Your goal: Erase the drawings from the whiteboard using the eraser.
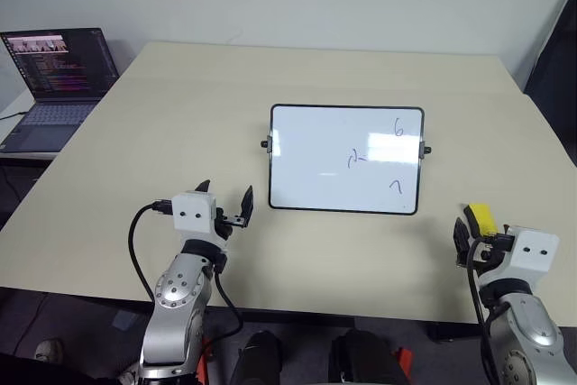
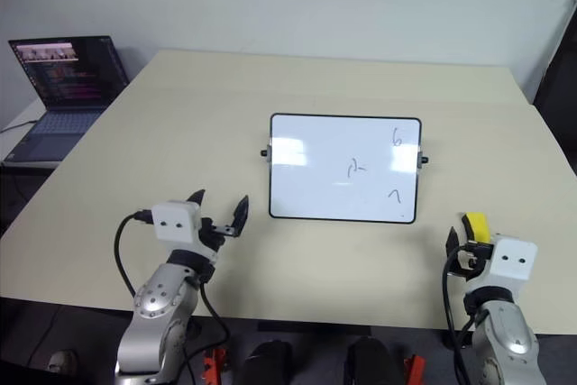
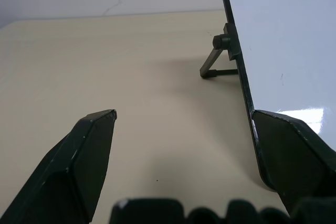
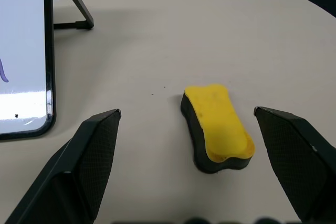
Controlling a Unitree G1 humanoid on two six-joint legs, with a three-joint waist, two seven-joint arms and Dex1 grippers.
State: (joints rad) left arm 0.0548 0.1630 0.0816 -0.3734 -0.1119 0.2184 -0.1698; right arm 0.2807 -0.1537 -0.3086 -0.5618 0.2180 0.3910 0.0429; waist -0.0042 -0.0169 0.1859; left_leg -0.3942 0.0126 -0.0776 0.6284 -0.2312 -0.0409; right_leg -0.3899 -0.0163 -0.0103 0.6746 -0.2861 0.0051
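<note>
The whiteboard (image 1: pixel 315 155) stands propped on its stand in the middle of the table, leaning back. On its right half are the drawings: a "6" (image 1: pixel 398 126), a squiggle (image 1: pixel 356 159) and a caret tick (image 1: pixel 395 186). The eraser (image 4: pixel 218 124), a yellow block with a dark base, lies flat on the table to the right of the board. My right gripper (image 4: pixel 187 110) is open just behind it, with the eraser ahead between the spread fingers and untouched. My left gripper (image 1: pixel 225 197) is open and empty, close to the board's near left corner (image 3: pixel 252 114).
An open laptop (image 1: pixel 59 78) sits on a lower surface at the far left. The board's stand leg (image 3: pixel 212 66) sticks out behind it. The table's front edge (image 1: pixel 343 313) runs just behind my wrists. A dark object (image 1: pixel 559 69) stands at the far right.
</note>
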